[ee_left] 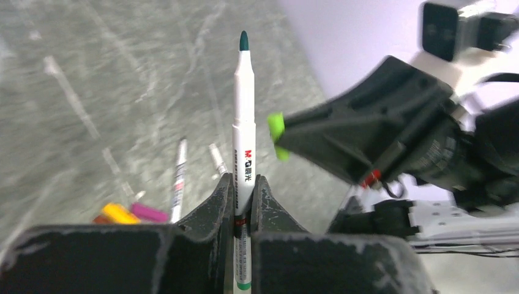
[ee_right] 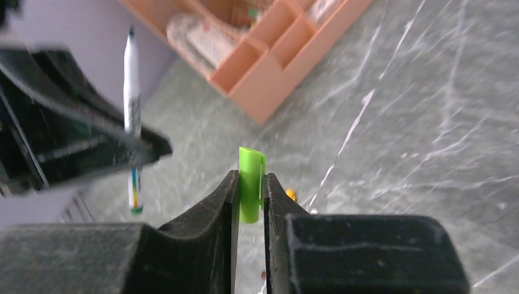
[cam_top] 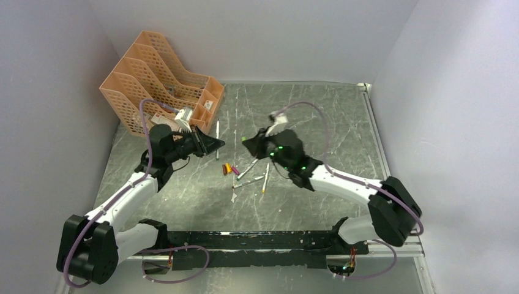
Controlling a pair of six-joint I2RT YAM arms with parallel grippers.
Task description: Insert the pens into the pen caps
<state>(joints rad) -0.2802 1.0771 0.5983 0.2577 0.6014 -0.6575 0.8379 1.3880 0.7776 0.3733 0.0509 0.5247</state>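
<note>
My left gripper [ee_left: 243,184] is shut on a white pen [ee_left: 243,122] with a dark green tip, held above the table; the pen also shows in the top view [cam_top: 216,128]. My right gripper [ee_right: 250,184] is shut on a bright green pen cap [ee_right: 251,177]. The two grippers face each other a short gap apart, left gripper [cam_top: 214,144] and right gripper [cam_top: 248,145]. The cap [ee_left: 276,131] sits just right of the pen's barrel, apart from it. Orange, yellow [ee_left: 119,213] and magenta [ee_left: 149,212] caps lie together on the table [cam_top: 227,168]. Three more pens [cam_top: 251,177] lie beside them.
A peach-coloured desk organiser [cam_top: 159,79] stands at the back left, close behind my left gripper. A tiny white scrap [cam_top: 234,196] lies near the loose pens. Grey walls close in the table on the left, back and right.
</note>
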